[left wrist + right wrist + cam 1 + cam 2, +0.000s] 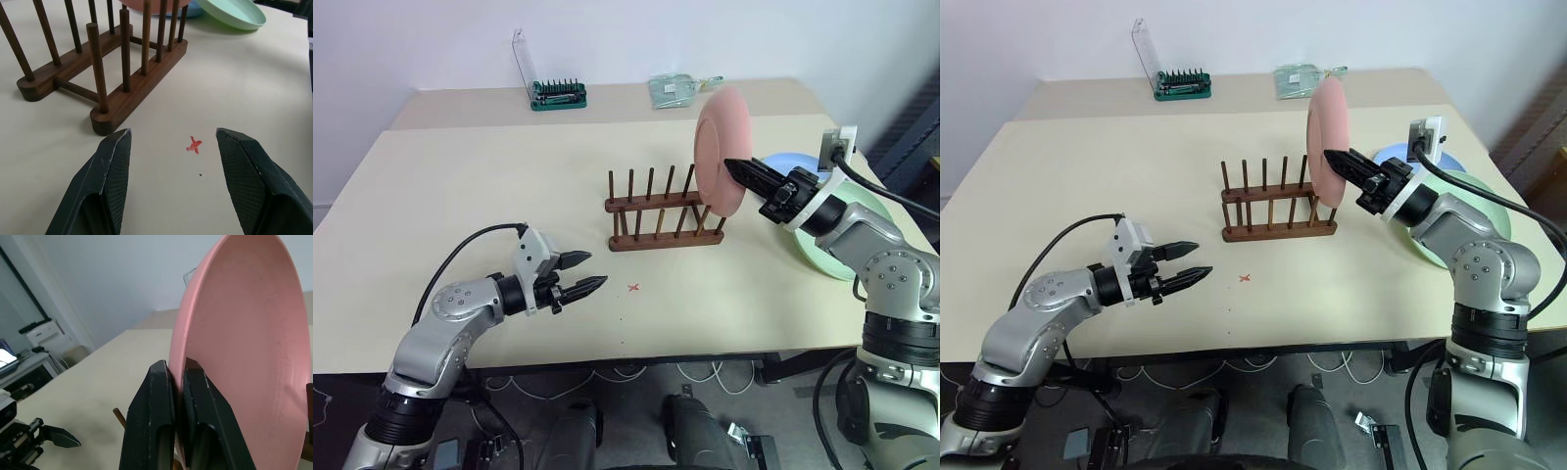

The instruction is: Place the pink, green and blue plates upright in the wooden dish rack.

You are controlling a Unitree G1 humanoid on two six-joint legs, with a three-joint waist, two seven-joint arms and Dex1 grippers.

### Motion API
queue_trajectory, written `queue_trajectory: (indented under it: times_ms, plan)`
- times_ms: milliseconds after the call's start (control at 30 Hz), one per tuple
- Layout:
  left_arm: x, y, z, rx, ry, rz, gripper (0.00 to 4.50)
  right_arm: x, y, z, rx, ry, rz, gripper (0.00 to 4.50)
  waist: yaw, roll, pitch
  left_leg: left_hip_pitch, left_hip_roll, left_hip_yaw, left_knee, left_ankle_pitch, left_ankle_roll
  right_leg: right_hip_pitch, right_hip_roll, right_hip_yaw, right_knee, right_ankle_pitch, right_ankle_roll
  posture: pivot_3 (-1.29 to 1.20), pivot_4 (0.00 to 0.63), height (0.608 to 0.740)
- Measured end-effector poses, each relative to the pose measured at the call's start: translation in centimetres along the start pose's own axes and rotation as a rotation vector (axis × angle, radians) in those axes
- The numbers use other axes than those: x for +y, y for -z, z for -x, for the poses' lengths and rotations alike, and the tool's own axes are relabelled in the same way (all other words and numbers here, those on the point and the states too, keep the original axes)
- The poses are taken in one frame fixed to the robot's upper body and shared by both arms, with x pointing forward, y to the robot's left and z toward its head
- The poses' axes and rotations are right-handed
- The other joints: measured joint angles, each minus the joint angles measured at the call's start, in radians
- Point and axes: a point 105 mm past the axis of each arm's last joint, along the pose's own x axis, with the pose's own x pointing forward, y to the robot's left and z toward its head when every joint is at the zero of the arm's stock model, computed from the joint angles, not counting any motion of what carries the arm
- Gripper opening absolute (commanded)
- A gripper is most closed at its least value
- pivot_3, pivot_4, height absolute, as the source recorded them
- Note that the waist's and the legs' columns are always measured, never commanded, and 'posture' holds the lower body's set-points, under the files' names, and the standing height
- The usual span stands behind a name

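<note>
Pink plate (722, 149) upright, edge-on at the right end of the wooden dish rack (664, 210), rim pinched by right hand (177, 377), fingers one each side. Green plate (842, 242) and blue plate (785, 163) flat on tabletop (460, 186) to the right of it. Left hand (580, 273) half open, empty, near the red cross mark (633, 287).

head stereo overhead, 2 close wrist views

The light is bright, even and diffuse. On the pale surface (460, 196) shadows are soft and faint, the one under the wooden dish rack (664, 211) too. No strong glare. In the right wrist view the background is slightly blurred.
</note>
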Motion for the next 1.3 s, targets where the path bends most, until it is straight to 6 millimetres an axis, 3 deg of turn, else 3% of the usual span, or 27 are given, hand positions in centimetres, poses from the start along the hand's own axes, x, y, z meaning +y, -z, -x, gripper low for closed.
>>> queue_trajectory:
  times_ms: [133, 300, 433, 533, 600, 700, 800, 867, 1067, 1167, 1300]
  plan:
    - [0.0, 0.0, 0.0, 0.0, -0.001, -0.004, 2.84, -0.2, 0.0, 0.0, -0.006, 0.014, 0.005, 3.44, 0.0, 0.0, 0.0, 0.0, 0.0, 0.0, 0.0, 0.0, 0.0, 0.0, 0.0, 0.0, 0.0, 0.0, 0.0, 0.0, 0.15, 0.74]
    - [0.0, -0.1, 0.0, -0.006, -0.003, -0.013, 2.84, -1.6, -0.4, 0.2, -0.03, 0.101, 0.047, 3.44, 0.001, 0.0, 0.0, 0.0, 0.0, 0.0, 0.0, 0.0, 0.0, 0.0, 0.0, 0.0, 0.0, 0.0, 0.0, 0.0, 0.15, 0.74]
    - [0.1, -0.1, 0.0, -0.006, -0.006, -0.016, 2.84, -2.0, -2.3, 1.0, -0.073, 0.143, 0.113, 3.44, 0.001, 0.0, 0.0, 0.0, 0.0, 0.0, 0.0, 0.0, 0.0, 0.0, 0.0, 0.0, 0.0, 0.0, 0.0, 0.0, 0.15, 0.74]
    - [0.1, -0.1, 0.0, -0.006, -0.007, -0.019, 2.84, -2.4, -4.4, 2.6, -0.092, 0.207, 0.221, 3.44, 0.006, 0.0, 0.0, 0.0, 0.0, 0.0, 0.0, 0.0, 0.0, 0.001, 0.0, 0.0, -0.001, 0.0, 0.0, 0.0, 0.15, 0.74]
    - [0.0, 0.0, -0.1, -0.006, -0.005, -0.019, 2.84, -3.3, -4.9, 5.0, -0.043, 0.296, 0.312, 3.44, 0.01, 0.0, 0.0, 0.0, 0.0, 0.0, 0.001, -0.001, 0.001, 0.002, 0.0, 0.0, -0.002, 0.0, 0.0, 0.0, 0.15, 0.74]
    - [-0.3, 0.0, -0.1, -0.007, 0.022, -0.021, 2.84, -5.8, -2.1, 9.1, 0.188, 0.463, 0.433, 3.44, 0.007, 0.0, 0.0, 0.0, 0.0, 0.001, 0.001, -0.001, 0.002, 0.003, 0.0, 0.0, -0.002, 0.0, 0.0, 0.0, 0.15, 0.74]
    - [-0.9, -0.2, -0.5, -0.017, 0.072, -0.03, 2.84, -7.5, 2.2, 11.3, 0.433, 0.537, 0.49, 3.44, -0.006, 0.003, 0.0, 0.002, 0.001, 0.003, 0.001, -0.001, 0.002, 0.003, 0.0, 0.001, -0.001, -0.001, -0.002, 0.0, 0.15, 0.74]
    - [-1.4, -0.5, -1.1, -0.031, 0.104, -0.032, 2.84, -7.9, 3.8, 11.9, 0.511, 0.557, 0.508, 3.44, -0.007, 0.005, -0.001, 0.003, 0.001, 0.004, 0.001, -0.001, 0.002, 0.003, 0.0, 0.001, -0.001, -0.001, -0.002, 0.0, 0.15, 0.74]
    - [-1.7, -0.2, -2.0, -0.026, 0.138, -0.021, 2.84, -9.5, 5.9, 12.7, 0.678, 0.625, 0.673, 3.44, 0.003, 0.005, -0.001, 0.002, 0.001, 0.004, 0.002, -0.001, 0.002, 0.003, 0.0, 0.001, -0.002, -0.001, -0.001, 0.0, 0.15, 0.74]
    - [-1.3, -0.3, -2.1, -0.029, 0.131, -0.033, 2.84, -10.8, 7.5, 13.5, 0.752, 0.667, 0.712, 2.66, 0.004, 0.005, -0.001, 0.001, 0.0, 0.004, 0.002, -0.001, 0.002, 0.003, 0.0, 0.001, -0.002, -0.001, -0.001, 0.0, 0.15, 0.74]
    - [-1.4, -0.4, -2.2, -0.038, 0.133, -0.035, 2.84, -11.1, 8.1, 13.4, 0.752, 0.68, 0.698, 0.73, 0.002, 0.005, -0.001, 0.002, 0.0, 0.003, 0.002, -0.001, 0.002, 0.003, 0.0, 0.001, -0.002, 0.0, 0.0, 0.0, 0.15, 0.74]
